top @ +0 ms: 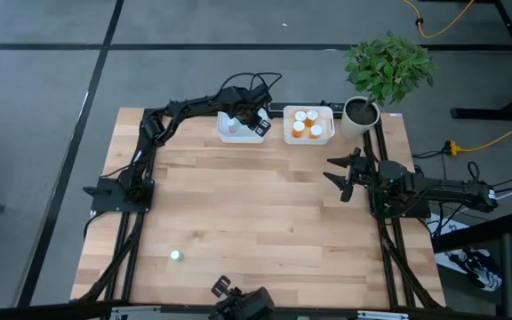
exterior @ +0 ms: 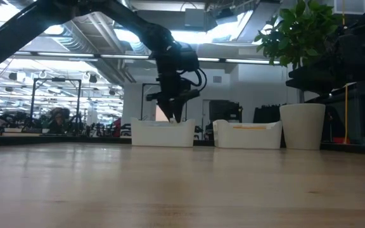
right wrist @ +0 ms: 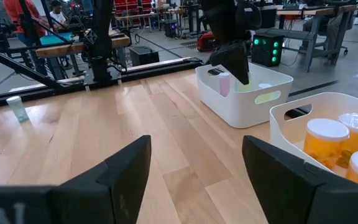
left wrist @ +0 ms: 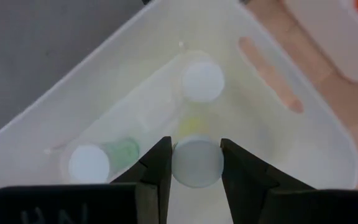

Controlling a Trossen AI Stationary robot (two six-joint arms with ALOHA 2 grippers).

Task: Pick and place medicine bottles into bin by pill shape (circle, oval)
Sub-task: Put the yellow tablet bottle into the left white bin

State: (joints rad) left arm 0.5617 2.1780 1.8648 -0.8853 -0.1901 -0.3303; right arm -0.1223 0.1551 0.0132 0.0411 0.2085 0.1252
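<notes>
The left gripper [top: 249, 121] hangs inside the left white bin [top: 225, 135] at the far edge of the table [top: 256, 222], and the step in hand looks like the placing of a small vial. In the left wrist view its two dark fingers [left wrist: 157, 168] sit close on either side of a white-capped vial [left wrist: 197, 162], touching or all but touching the round cap, so the vial appears to be held between them just above the bin floor. Two more vials already lie in that bin: one with a white cap [left wrist: 202, 82] farther in, and a pale green one [left wrist: 98, 160] on its side near a corner.

The right bin [top: 327, 135] beside it holds the orange bottles with white caps [top: 307, 123], packed together. One tiny pale green vial [top: 175, 256] stands alone on the wood near the front left, well apart from both bins.

The right gripper [top: 345, 178] waits over the table's right side with its fingers spread wide and nothing between them.

The next move probably calls for the left fingers to part and let the vial drop, then lift straight up clear of the bin wall before reaching for the lone vial
</notes>
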